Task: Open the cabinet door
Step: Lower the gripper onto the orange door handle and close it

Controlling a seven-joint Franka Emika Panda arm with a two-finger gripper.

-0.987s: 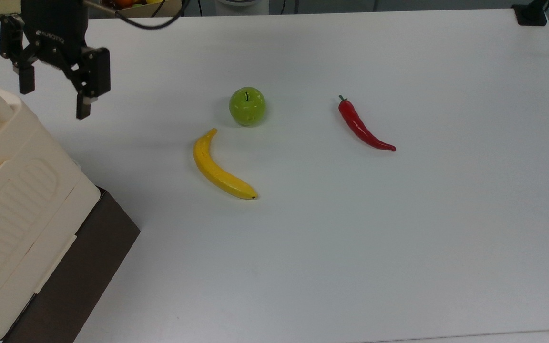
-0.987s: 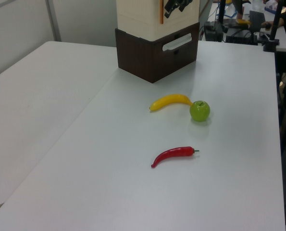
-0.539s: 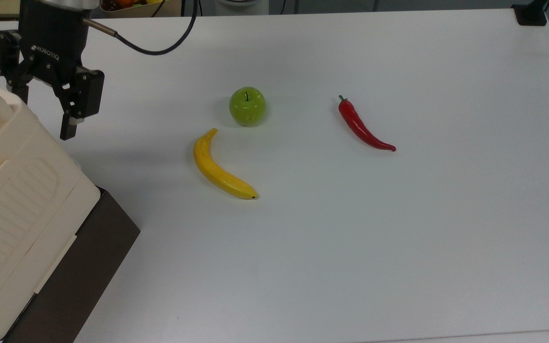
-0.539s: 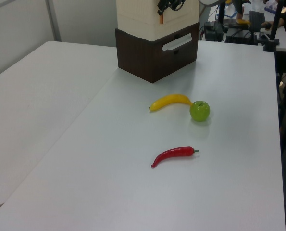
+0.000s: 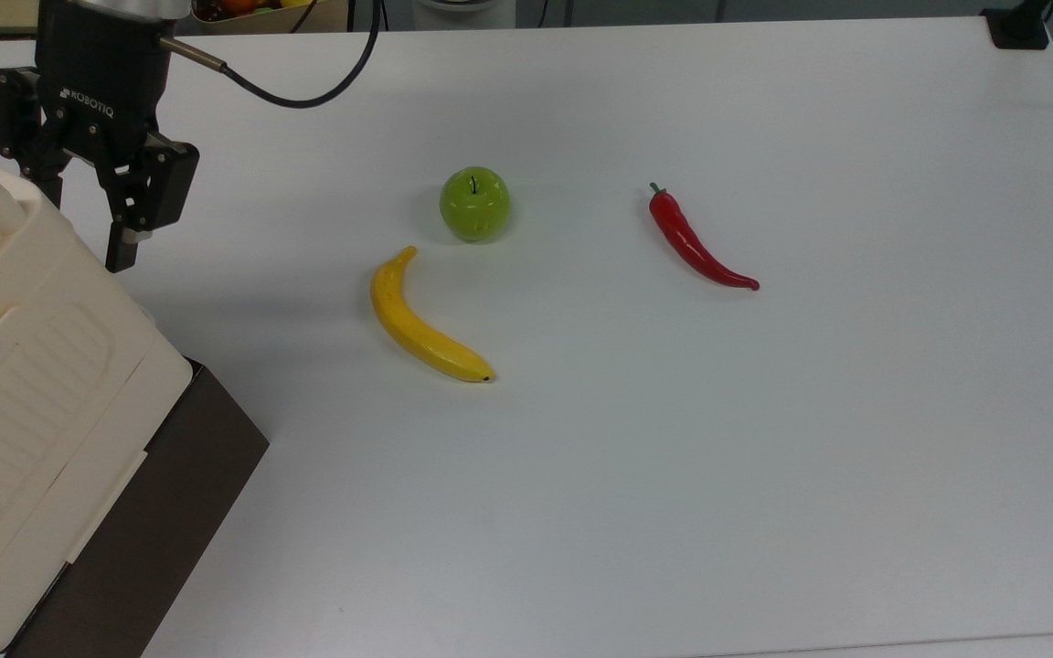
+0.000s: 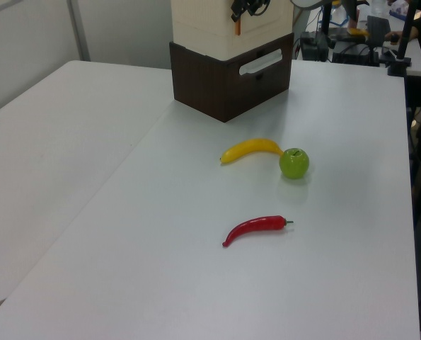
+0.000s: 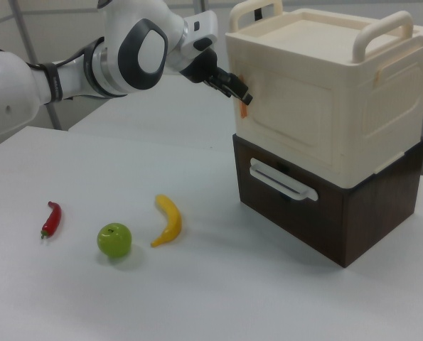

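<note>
**Gripper closes in on the cabinet's front corner**

While the cabinet door (image 7: 286,117) is shut flush in the cream cabinet (image 7: 325,92), the gripper (image 5: 79,224) has come in toward it over the last second, moving from above the worktop (image 5: 673,411) to the cabinet's upper front corner. In the right view its tip sits at the orange tab (image 7: 243,106) on the door's edge. The jaws stand open, holding nothing; one finger is partly hidden behind the cabinet top in the top view. I judge the approach nearly finished and the grip not yet made.

The gripper body reads "ROBOTIQ". No other writing is legible.

Away from the cabinet lie a banana (image 5: 421,320), a green apple (image 5: 474,203) and a red chilli (image 5: 696,242). The cabinet rests on a dark brown base (image 7: 325,213).
</note>
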